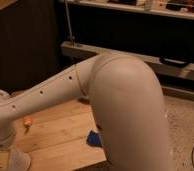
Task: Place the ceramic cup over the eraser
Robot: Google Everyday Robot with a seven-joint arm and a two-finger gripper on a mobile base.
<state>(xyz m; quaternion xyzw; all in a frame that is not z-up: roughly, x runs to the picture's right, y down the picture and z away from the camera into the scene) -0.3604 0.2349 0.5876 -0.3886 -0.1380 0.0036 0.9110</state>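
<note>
We see the arm (115, 105) spanning the desk (60, 140); the claw (10, 159) sits at its left edge. A pad (93, 139) lies near the front edge. Cup and eraser are hidden.

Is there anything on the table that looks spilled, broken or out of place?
Nothing stands out. The arm hides most of the table. Only an orange stick and a corner of a blue pad show, both lying flat. The gripper is at the lower left. Cup and eraser are not visible.
</note>
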